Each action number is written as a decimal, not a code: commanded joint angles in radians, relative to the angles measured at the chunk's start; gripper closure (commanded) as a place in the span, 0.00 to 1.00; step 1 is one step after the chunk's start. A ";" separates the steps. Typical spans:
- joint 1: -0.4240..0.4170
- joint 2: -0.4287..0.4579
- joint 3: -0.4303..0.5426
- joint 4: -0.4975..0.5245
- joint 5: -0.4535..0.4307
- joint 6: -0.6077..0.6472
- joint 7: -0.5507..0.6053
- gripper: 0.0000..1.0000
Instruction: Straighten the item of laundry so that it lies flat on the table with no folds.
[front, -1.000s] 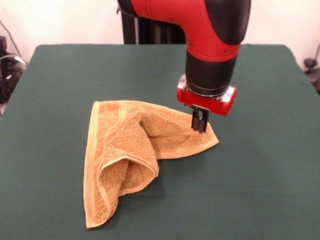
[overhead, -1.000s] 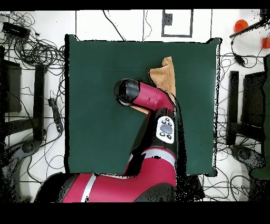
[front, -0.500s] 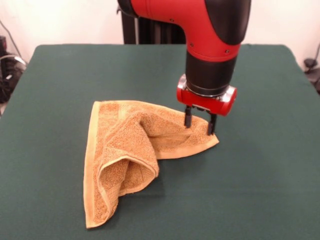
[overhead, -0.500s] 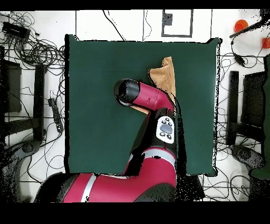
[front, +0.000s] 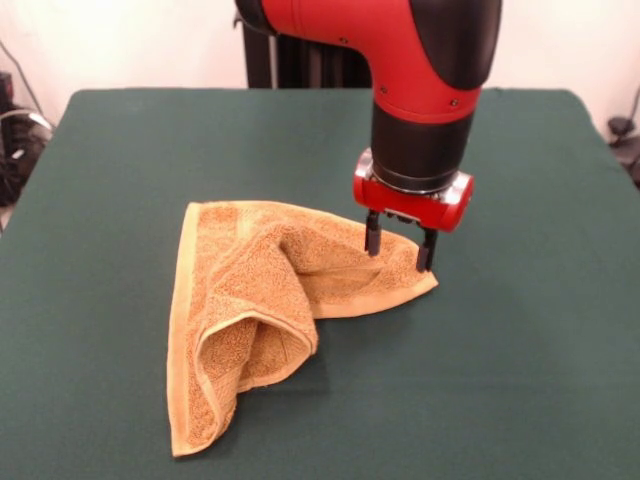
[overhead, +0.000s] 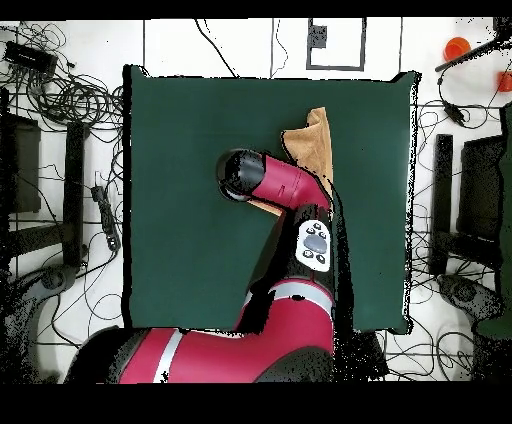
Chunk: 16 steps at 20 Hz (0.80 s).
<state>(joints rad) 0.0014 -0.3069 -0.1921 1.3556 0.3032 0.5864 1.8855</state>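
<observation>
Front view: pincer (front: 399, 250) spread, pointing down over towel (front: 270, 300) corner.

Floor (overhead: 70, 60): pale, strewn with black cables (overhead: 85, 100) coiled beyond the table's left edge in the overhead view. Wall (front: 120, 40): plain white, front view. Orange cup-like object (overhead: 457, 47) near upper right corner. Dark equipment (overhead: 470, 200) along the right side.

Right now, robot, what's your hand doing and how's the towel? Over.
Hand open, over towel's corner. Towel not flat, folded over itself on the table. Nothing else in the way.
</observation>
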 joint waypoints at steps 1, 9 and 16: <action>0.013 0.032 0.069 0.047 -0.008 -0.001 0.154 0.00; 0.008 0.092 0.085 0.029 -0.021 -0.078 0.139 0.00; 0.012 0.095 0.089 0.041 -0.019 -0.093 0.139 0.00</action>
<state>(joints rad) 0.0014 -0.2785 -0.1920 1.3554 0.3034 0.5493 1.8855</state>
